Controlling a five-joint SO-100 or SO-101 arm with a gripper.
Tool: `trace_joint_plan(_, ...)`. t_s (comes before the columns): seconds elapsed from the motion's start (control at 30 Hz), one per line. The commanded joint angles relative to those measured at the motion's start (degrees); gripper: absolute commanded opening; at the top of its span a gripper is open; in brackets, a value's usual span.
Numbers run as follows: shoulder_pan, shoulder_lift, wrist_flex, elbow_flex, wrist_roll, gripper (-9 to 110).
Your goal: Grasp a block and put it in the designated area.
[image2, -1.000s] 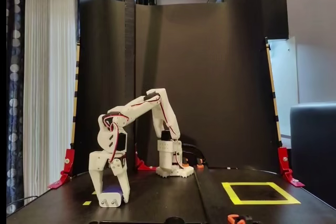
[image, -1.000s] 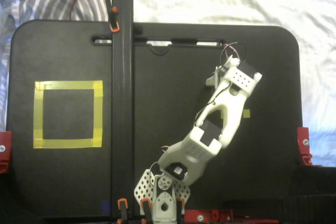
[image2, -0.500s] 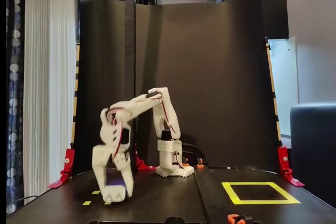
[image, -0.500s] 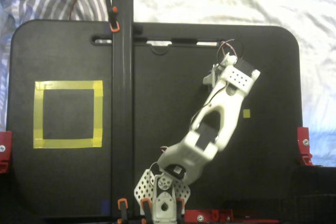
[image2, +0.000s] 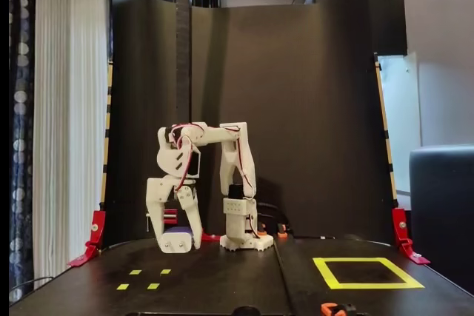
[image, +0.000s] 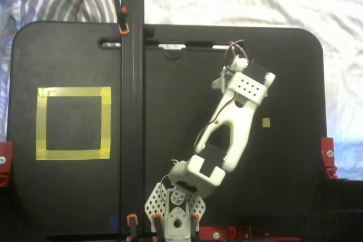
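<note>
Since a second ago the arm has lifted and swung toward its base: the hand was down at the table, now it hangs clear above it with the block carried along. In the fixed view from above, the arm [image: 227,134] runs diagonally from base at bottom centre up to the right; the hand itself and the block are hidden under the wrist, so grip state can't be read there. One small yellow tape square [image: 266,122] sits exposed just right of the arm. The designated area [image: 74,92] is far left, across the vertical black post [image: 131,83], well apart from the arm. In the fixed view from the front, the hand [image2: 178,243] points down, fingers clenched on the block [image2: 178,233], held off the table [image2: 222,286]. The designated area [image2: 366,284] is at right, empty.
</note>
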Motion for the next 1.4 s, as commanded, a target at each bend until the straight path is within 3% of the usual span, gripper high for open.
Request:
trace_joint_plan(0.0,-1.85,3.78,0.62,-1.93,1.85,19)
trace_joint_plan(0.77,-37.27,10.37,-2.37,8.0,37.0,19)
trace_joint_plan(1.37,-62.14,10.99,-4.13,13.27,55.55,19)
